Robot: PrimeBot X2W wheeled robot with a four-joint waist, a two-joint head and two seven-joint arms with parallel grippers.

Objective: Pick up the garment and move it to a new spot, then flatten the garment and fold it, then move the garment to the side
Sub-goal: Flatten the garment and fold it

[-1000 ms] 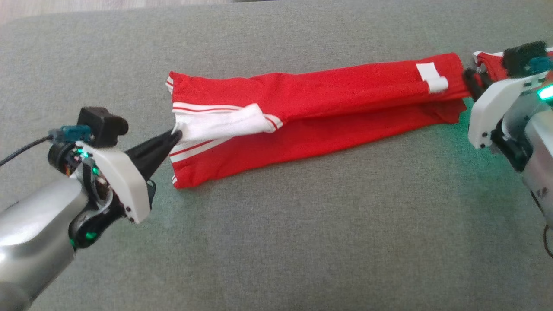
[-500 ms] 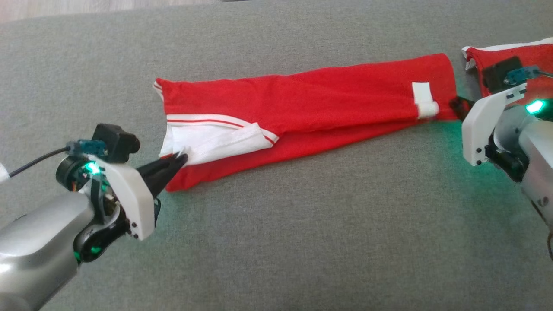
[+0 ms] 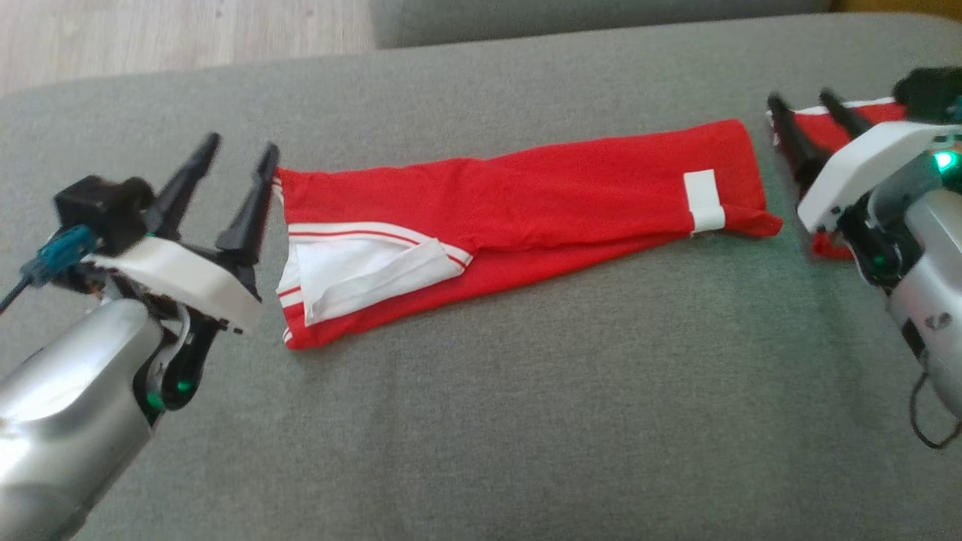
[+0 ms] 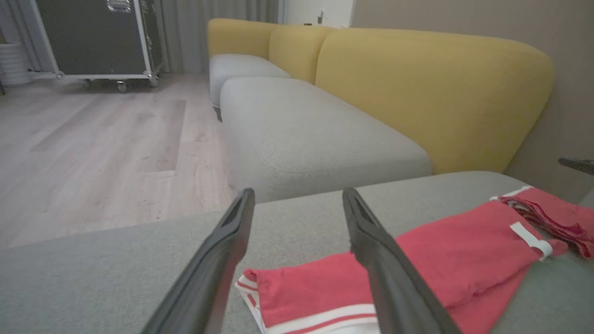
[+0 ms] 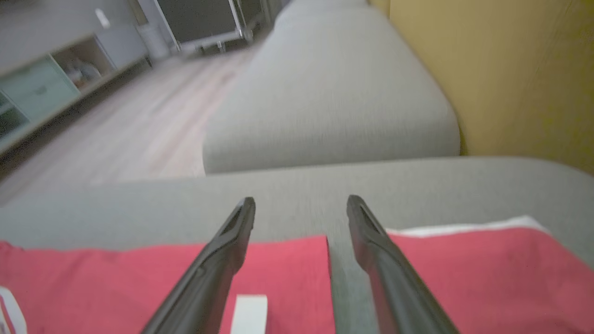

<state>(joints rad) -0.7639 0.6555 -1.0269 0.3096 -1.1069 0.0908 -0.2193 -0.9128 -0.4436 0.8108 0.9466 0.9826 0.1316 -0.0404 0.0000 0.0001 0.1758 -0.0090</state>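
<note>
The garment (image 3: 526, 195) is a long red piece with white stripes, lying folded lengthwise on the grey cushion (image 3: 488, 421). Its white-lined end (image 3: 353, 263) points left and a white tag (image 3: 703, 199) sits near its right end. My left gripper (image 3: 242, 144) is open, raised just left of the striped end, holding nothing. In the left wrist view the garment (image 4: 445, 250) lies below and right of the spread fingers (image 4: 297, 192). My right gripper (image 3: 800, 96) is open beyond the right end. In the right wrist view its fingers (image 5: 300, 200) hover above the garment's edge (image 5: 116, 273).
A second red cloth pile (image 3: 834, 124) lies at the far right, partly under my right arm. Wooden floor (image 3: 150, 37) runs beyond the cushion's far edge. A yellow backrest (image 4: 417, 93), another grey cushion (image 4: 301, 130) and a black wheeled case (image 4: 93, 37) stand further off.
Both grippers have opened and let go of the garment's ends, then lifted away. The garment now rests flat on the cushion. The head camera has also shifted.
</note>
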